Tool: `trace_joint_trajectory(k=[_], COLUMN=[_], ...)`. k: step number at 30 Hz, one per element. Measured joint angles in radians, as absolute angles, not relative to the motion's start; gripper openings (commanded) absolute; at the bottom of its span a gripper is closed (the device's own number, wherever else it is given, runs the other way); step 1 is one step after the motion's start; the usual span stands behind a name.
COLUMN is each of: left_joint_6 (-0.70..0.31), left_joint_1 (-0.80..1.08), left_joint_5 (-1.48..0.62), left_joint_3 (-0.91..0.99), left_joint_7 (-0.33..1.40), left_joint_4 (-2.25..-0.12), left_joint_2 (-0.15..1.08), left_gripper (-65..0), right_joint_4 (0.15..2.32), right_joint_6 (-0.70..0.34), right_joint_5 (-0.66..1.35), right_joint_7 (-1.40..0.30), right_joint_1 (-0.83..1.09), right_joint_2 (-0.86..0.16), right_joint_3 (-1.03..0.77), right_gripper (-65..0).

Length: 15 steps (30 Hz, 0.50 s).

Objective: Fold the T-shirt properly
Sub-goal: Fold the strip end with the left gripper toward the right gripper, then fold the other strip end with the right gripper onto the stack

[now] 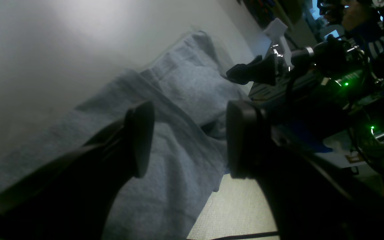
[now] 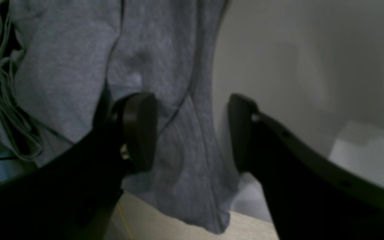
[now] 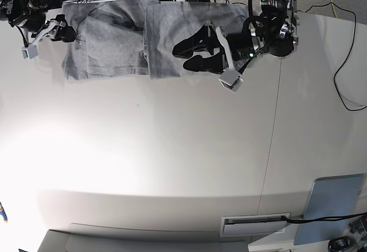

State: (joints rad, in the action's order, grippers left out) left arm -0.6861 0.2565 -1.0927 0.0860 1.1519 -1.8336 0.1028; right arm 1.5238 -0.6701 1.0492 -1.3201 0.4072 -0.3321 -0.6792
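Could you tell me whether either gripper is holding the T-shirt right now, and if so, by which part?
Nothing is held: the left gripper and right gripper both stand open above the T-shirt.

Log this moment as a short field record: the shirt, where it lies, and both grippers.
garment: heather-grey cotton T-shirt, partly folded, plain side showing, no lettering visible
position: along the far edge of the white table, part hanging over the edge
left gripper: open, above the shirt's right part in the base view, nothing held
right gripper: open, at the shirt's left end in the base view, nothing held
fold state: creased layers, not yet a neat rectangle
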Motion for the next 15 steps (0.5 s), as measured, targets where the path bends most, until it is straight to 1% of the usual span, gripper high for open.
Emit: trace_joint_trajectory(k=[4, 12, 14, 15], left_joint_6=[-0.686, -0.686, -0.686, -0.686], left_joint_1=[0.257, 0.257, 0.256, 0.257], left_joint_5=[-1.093, -1.062, -1.063, -1.063], left_joint_3=[0.086, 0.086, 0.086, 0.086], left_joint_7=[1.152, 1.152, 1.151, 1.151], left_joint_4=[-1.834, -1.834, -1.834, -1.834], left_joint_2=[0.102, 0.103, 0.103, 0.103], left_gripper=[-32.1, -32.1, -32.1, -32.1], right_joint_4=[1.524, 1.531, 1.531, 1.531], right_joint_6=[-0.671, -0.649, -0.648, -0.648], right_joint_5=[1.11, 1.141, 1.143, 1.142], right_joint_7=[-1.338, -1.322, -1.317, -1.316], right_joint_1=[0.404, 0.402, 0.402, 0.402], right_joint_2=[-0.332, -0.332, -0.332, -0.332], right_joint_3=[-0.605, -0.496, -0.488, -0.488], right_gripper=[-30.6, -30.7, -32.3, -35.2])
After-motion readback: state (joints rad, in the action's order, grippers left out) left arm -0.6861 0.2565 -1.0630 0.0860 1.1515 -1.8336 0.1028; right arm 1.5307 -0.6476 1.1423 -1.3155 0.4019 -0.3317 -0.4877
